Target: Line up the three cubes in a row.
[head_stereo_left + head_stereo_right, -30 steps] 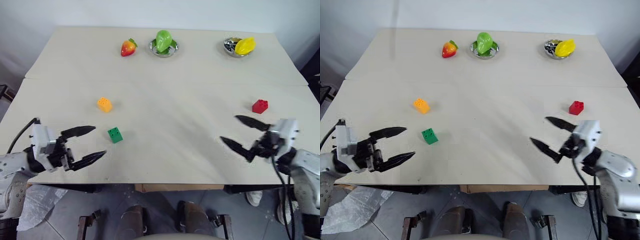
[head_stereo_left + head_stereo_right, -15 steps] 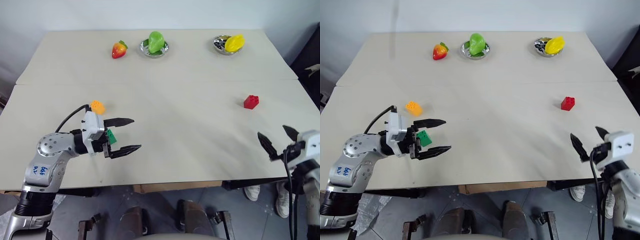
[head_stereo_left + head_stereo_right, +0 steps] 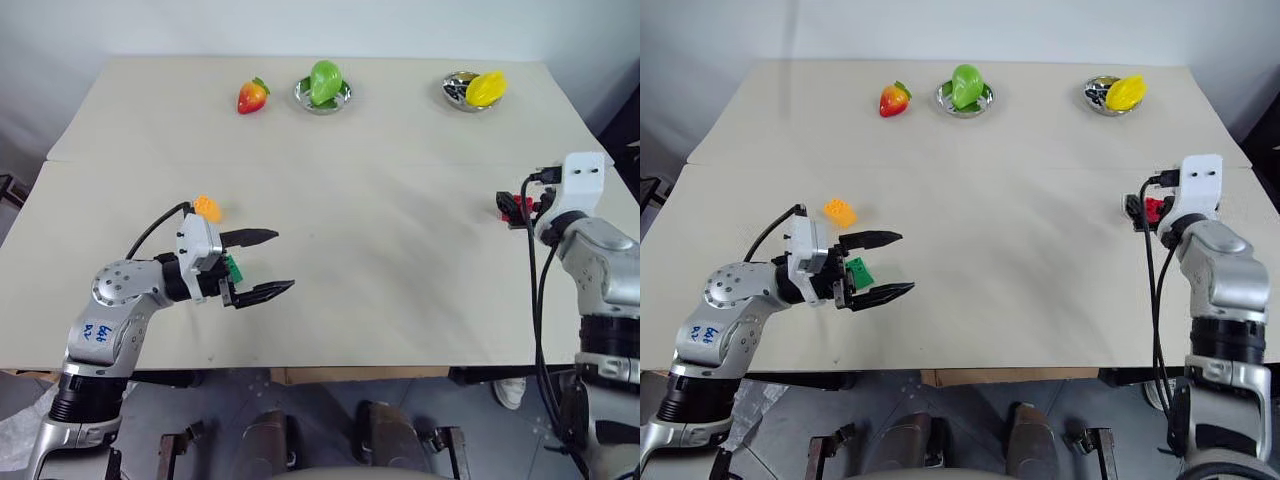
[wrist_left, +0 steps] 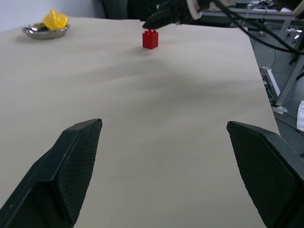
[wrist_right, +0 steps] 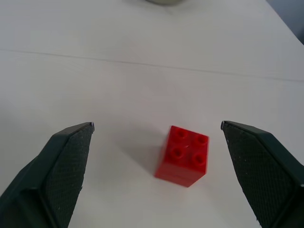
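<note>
the left gripper [image 3: 262, 264] hovers wide open over the near left of the table [image 3: 400, 250], the green cube [image 3: 858, 271] just behind its fingers and the orange cube [image 3: 208, 207] a little farther. at the right edge, the right gripper [image 5: 156, 137] comes wide open toward the red cube [image 5: 183, 155], not touching it.

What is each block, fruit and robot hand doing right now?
red cube: upright on the table, beyond the open fingertips, not gripped
green cube: on the table, partly hidden by the left gripper
orange cube: on the table, alone
left gripper: open, empty
right gripper: open
green fruit: in a bowl
yellow fruit: in a bowl
strawberry: on the table
</note>
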